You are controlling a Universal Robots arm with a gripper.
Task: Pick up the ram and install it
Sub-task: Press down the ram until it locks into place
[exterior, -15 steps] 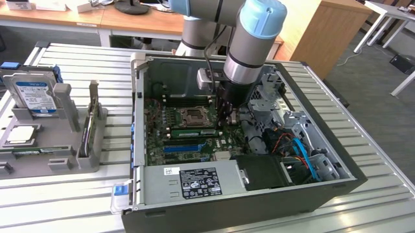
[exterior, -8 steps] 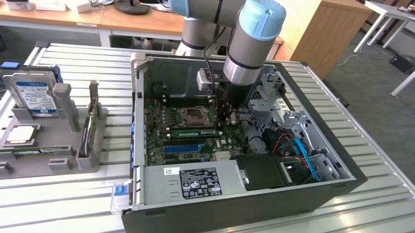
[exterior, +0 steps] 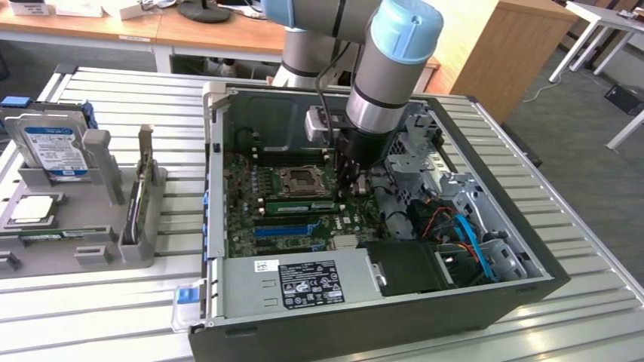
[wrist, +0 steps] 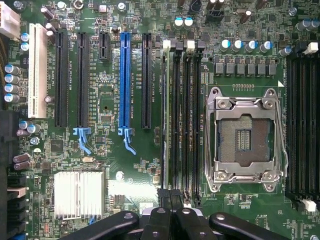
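Note:
The ram (exterior: 297,205), a long green stick, stands on edge in the bank of memory slots (wrist: 182,125) beside the CPU socket (wrist: 245,132), inside the open PC case (exterior: 523,249). In the wrist view it seems to be the thin pale strip (wrist: 166,125) in the slot farthest from the socket. My gripper (exterior: 348,183) hangs inside the case just above the board, at one end of those slots. Its dark fingertips (wrist: 170,197) are pressed together, shut, and nothing shows between them.
A blue expansion slot (wrist: 124,80) and black slots lie beside the memory bank. There is a silver heatsink (wrist: 79,194), a power supply (exterior: 302,280) and drive cages with cables (exterior: 453,219). A grey fixture (exterior: 71,219) in the exterior view's left holds a hard drive (exterior: 56,151).

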